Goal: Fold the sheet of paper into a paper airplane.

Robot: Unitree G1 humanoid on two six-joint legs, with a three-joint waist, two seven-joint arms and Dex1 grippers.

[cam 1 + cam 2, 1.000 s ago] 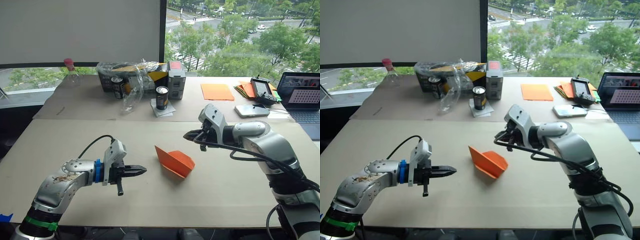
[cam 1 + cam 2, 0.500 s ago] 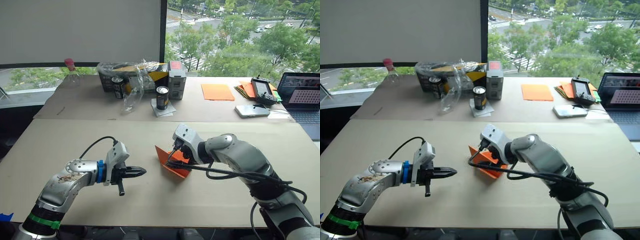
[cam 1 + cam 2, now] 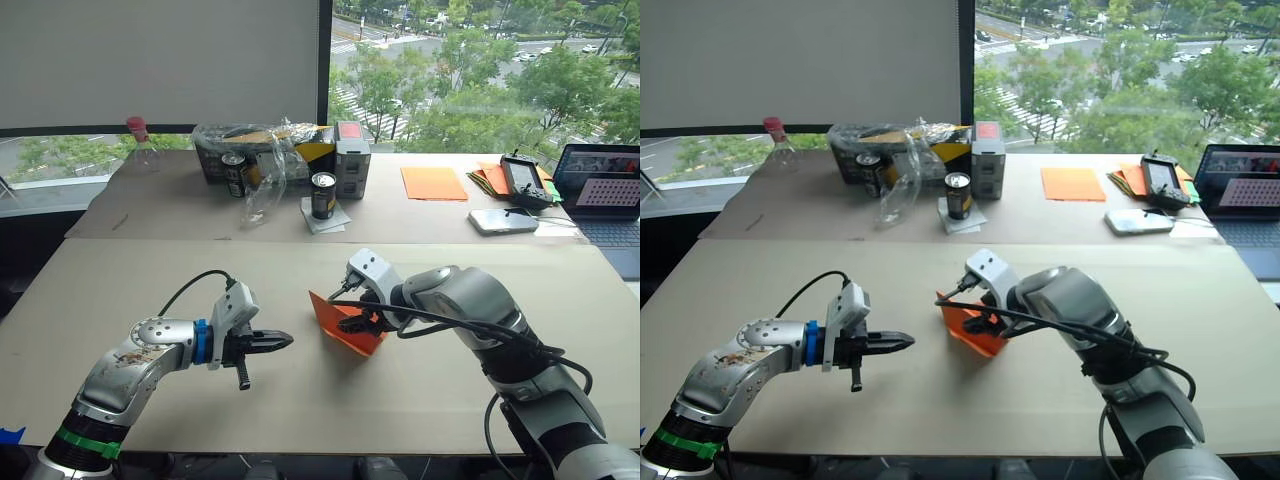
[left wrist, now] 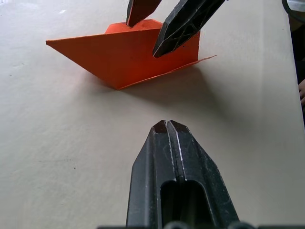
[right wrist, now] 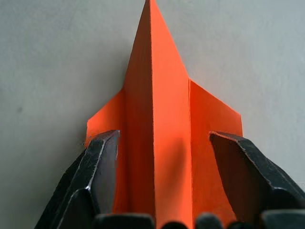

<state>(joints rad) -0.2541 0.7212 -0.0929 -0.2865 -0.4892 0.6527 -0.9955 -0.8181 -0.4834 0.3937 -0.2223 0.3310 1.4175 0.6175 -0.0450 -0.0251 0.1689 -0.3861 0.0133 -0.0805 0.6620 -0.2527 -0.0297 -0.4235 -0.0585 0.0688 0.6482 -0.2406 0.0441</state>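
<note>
While my right gripper point(image 5: 162, 157) stands wide open, I see its two fingers point(image 4: 183, 24) on each side of the airplane point(image 3: 345, 325), over the rear of its raised middle fold. Whether they touch the paper I cannot tell, and they grip nothing. My left gripper point(image 4: 167, 126) is fully closed and empty, pointing toward the airplane from near, a little above the table point(image 3: 150, 280). The airplane lies in the middle of the near table, its nose pointing away from the right gripper. On the far table, a box point(image 3: 215, 155) wrapped in clear plastic stands with two dark cans point(image 3: 324, 195) near it; what is inside the box I cannot tell. A flat orange sheet point(image 3: 434, 183) lies further to the right.
</note>
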